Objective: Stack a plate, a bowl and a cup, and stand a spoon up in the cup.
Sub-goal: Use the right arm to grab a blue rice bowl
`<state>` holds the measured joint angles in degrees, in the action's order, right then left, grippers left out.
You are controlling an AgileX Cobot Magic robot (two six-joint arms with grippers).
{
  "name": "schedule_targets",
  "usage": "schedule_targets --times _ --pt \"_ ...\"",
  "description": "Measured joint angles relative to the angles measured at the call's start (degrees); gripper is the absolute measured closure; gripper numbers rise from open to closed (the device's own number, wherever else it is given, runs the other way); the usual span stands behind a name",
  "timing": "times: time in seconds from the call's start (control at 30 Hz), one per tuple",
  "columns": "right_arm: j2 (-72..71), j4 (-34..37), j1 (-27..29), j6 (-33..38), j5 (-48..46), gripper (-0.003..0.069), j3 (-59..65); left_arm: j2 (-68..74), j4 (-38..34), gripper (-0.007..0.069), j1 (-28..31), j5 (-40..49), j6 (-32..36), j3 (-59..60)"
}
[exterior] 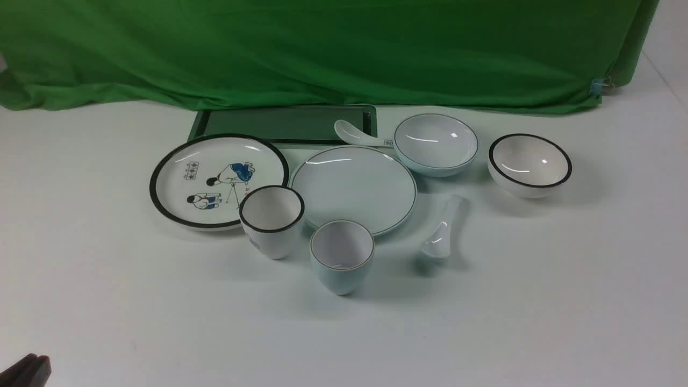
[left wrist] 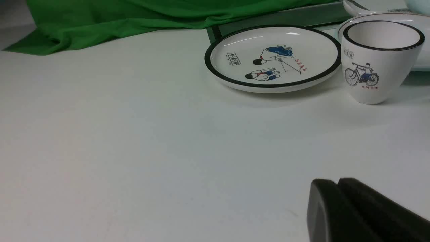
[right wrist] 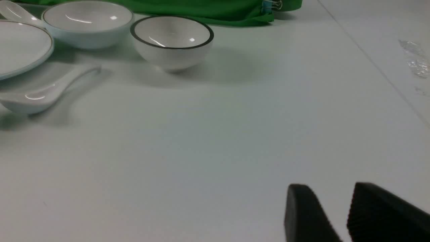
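Ahead of me the cup (exterior: 342, 263) stands just before the plate (exterior: 355, 188), the bowl (exterior: 436, 144) behind-right of it, the spoon (exterior: 443, 236) to its right.

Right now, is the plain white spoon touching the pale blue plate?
Apart. In the front view a strip of table separates the spoon from the plate; the right wrist view shows the same gap beside the handle.
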<state>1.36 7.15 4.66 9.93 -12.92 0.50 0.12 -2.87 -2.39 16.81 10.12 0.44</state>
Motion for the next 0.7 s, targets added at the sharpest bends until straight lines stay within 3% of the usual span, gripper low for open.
schedule_targets --times 0.7 --pt "0.00 0.00 0.00 0.00 0.00 0.0417 0.00 0.00 2.06 0.0653 0.00 0.00 0.89 0.00"
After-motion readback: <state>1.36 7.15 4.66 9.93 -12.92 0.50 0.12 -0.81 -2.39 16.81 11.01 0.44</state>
